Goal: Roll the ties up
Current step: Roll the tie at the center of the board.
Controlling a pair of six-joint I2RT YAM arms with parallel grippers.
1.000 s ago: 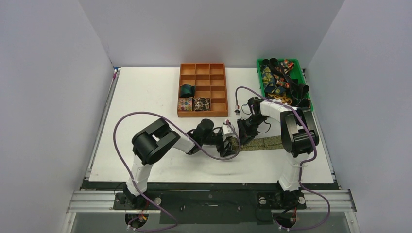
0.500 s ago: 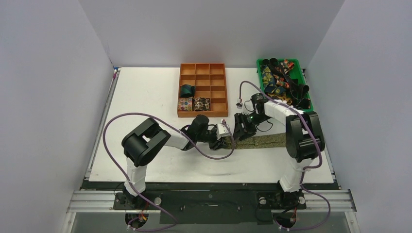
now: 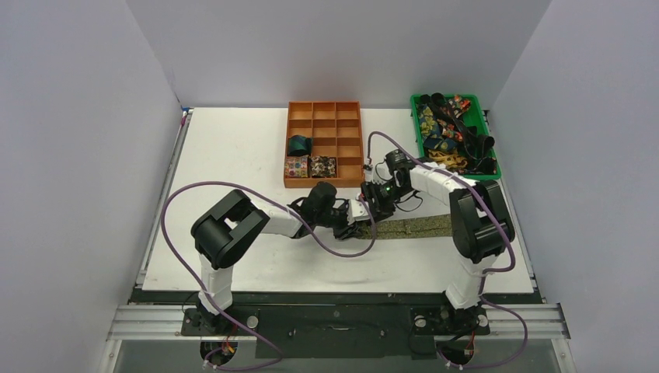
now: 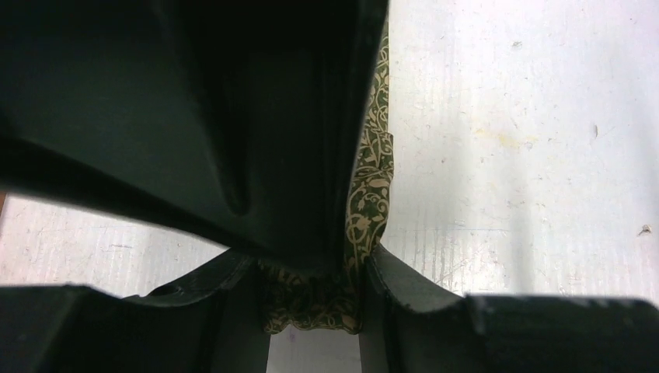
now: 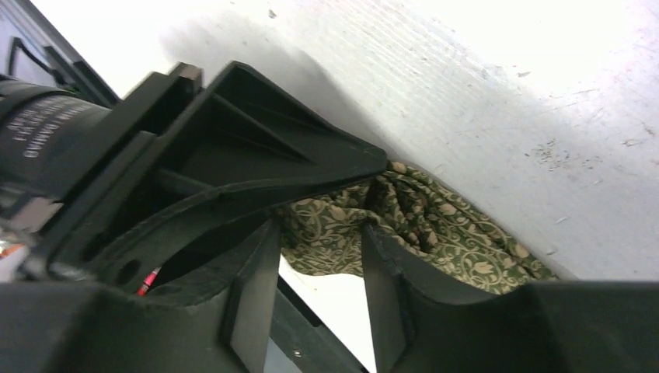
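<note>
An olive-gold patterned tie (image 3: pixel 420 227) lies flat across the table, running right from where the two grippers meet. My left gripper (image 3: pixel 355 225) is shut on its bunched left end, and the folded fabric (image 4: pixel 369 179) fills the gap between the left gripper's (image 4: pixel 311 268) fingers. My right gripper (image 3: pixel 371 200) sits right against it from behind. In the right wrist view my right gripper (image 5: pixel 319 233) stands open, bare table showing between its fingers and the crumpled tie (image 5: pixel 466 249) at their tips. A dark finger of the left gripper (image 5: pixel 256 155) crosses just above.
An orange compartment box (image 3: pixel 325 116) stands behind the grippers with three rolled ties (image 3: pixel 298 144) in its left cells. A green bin (image 3: pixel 493 148) at the back right holds several loose ties. Purple cables (image 3: pixel 256 190) loop over both arms.
The left gripper has closed on the tie's end and shifted slightly left and back. The right gripper has let go, opened, and moved left toward the left gripper.
</note>
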